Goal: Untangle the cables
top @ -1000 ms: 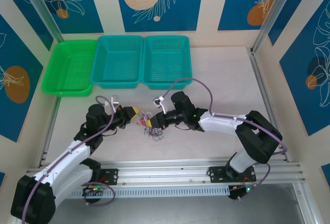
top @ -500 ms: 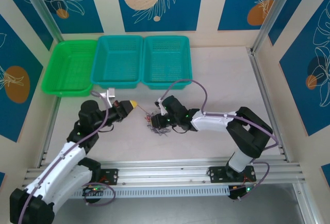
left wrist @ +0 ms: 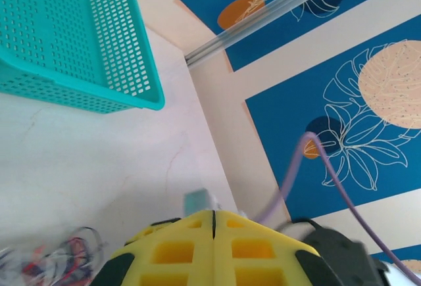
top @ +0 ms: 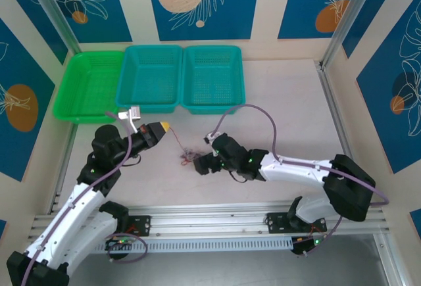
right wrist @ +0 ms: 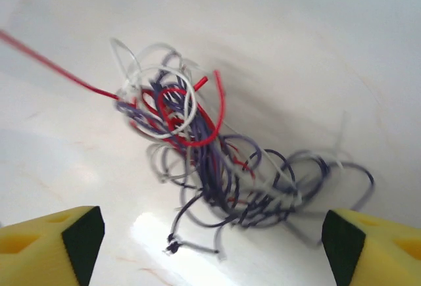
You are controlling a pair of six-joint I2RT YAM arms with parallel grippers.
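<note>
The cables (right wrist: 217,167) lie in one tangle of red, whitish and dark grey-purple loops on the table, seen in the top view as a small cables clump (top: 189,156). My right gripper (right wrist: 210,233) is open, its yellow fingers (right wrist: 72,240) wide apart just short of the tangle and touching nothing; from above this right gripper (top: 200,164) sits right of the clump. One red cable (right wrist: 59,72) runs taut out of the tangle toward my left gripper (top: 164,128), which is shut on it. In the left wrist view the left gripper (left wrist: 214,217) has its jaws pressed together, with the tangle (left wrist: 59,263) low at left.
Three baskets stand along the back: a green basket (top: 85,116) at left and two teal baskets (top: 150,107) (top: 214,108) beside it. The nearest teal basket (left wrist: 125,98) is close ahead of the left wrist. A metal rail (top: 217,217) runs along the near edge.
My left gripper has drawn back up and to the left from the tangle, pulling the red cable out taut. The right arm swung lower and its gripper now sits beside the clump.
</note>
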